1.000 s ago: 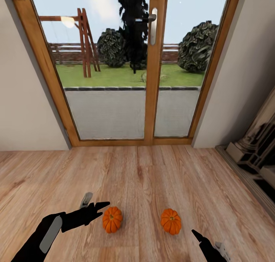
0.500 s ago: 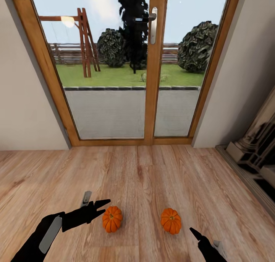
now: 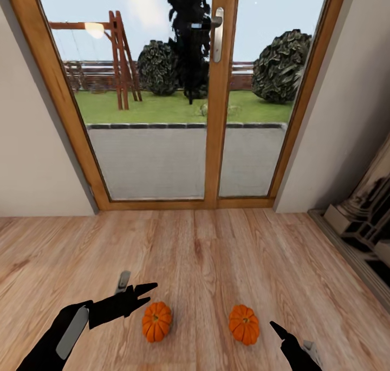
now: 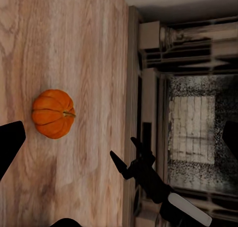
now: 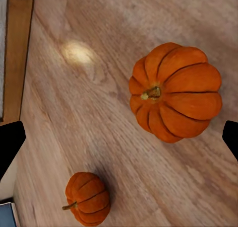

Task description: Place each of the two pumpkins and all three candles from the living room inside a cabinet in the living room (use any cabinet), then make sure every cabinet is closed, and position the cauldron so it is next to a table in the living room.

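Note:
Two orange ribbed pumpkins lie apart on the wooden floor, the left pumpkin [image 3: 157,321] and the right pumpkin [image 3: 244,324]. My left gripper [image 3: 143,294] hovers open just up and left of the left pumpkin, fingers pointing right. My right gripper [image 3: 279,330] sits just right of the right pumpkin. In the right wrist view the near pumpkin [image 5: 173,93] lies large between the spread black fingertips [image 5: 10,142], with the other pumpkin [image 5: 87,199] farther off. The left wrist view catches one pumpkin [image 4: 53,113] and my right gripper [image 4: 130,160] beyond it.
A wood-framed glass patio door [image 3: 216,143] stands ahead, with pale walls on both sides. A stone fireplace surround [image 3: 363,214] runs along the right wall. Bare wooden floor [image 3: 195,252] stretches between the door and the pumpkins.
The whole picture has shifted a little, so the camera has moved. Both pumpkins now sit slightly lower in the head view. The arms hold their pose.

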You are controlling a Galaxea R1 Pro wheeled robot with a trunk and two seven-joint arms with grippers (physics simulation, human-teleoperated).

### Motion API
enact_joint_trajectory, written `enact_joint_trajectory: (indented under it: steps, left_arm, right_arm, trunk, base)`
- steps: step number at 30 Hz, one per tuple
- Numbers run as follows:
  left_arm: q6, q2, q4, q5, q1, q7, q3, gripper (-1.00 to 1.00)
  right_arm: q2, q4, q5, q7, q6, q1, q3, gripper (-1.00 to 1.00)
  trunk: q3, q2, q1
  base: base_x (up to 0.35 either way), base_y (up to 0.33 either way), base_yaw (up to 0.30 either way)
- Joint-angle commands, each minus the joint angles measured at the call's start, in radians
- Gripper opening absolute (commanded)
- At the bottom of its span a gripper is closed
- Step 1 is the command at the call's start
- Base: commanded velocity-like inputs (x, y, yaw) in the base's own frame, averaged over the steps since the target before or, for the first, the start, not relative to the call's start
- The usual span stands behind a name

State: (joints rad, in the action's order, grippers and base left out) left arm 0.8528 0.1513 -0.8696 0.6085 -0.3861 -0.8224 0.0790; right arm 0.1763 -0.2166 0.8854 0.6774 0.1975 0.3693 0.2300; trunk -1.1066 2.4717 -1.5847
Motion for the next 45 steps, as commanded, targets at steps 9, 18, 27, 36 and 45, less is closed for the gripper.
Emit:
enact_joint_trajectory:
  steps: [9,18,27,36,45]
  left_arm:
    - [0.004,0.000,-0.007,0.000,0.000,-0.005,0.001,1.00]
    - [0.004,0.001,-0.006,0.000,0.000,-0.006,0.006,1.00]
    - [0.004,0.001,-0.002,0.000,0.000,-0.006,0.003,1.00]
    - [0.004,0.001,0.001,0.000,0.000,-0.006,0.004,1.00]
    - [0.005,0.001,0.001,0.000,0.000,-0.006,0.004,1.00]
  right_arm:
    - [0.000,0.000,0.009,-0.007,0.005,0.000,0.002,1.00]
    - [0.000,0.000,0.010,-0.009,0.005,0.000,0.002,1.00]
    - [0.000,-0.011,0.008,0.004,0.016,0.000,0.001,1.00]
    - [0.001,-0.012,0.005,0.047,0.014,0.000,-0.001,1.00]
    - [0.001,-0.012,0.004,0.049,0.012,0.000,-0.003,1.00]
  trunk:
    - [-0.001,0.000,0.000]
    - [-0.021,0.029,-0.016]
    - [-0.056,0.031,-0.020]
    - [-0.091,0.033,-0.024]
    - [-0.125,0.035,-0.028]
  base:
    - [0.026,0.005,0.000]
    - [0.000,0.000,0.000]
    - [0.000,0.000,0.000]
    - [0.000,0.000,0.000]
    - [0.000,0.000,0.000]
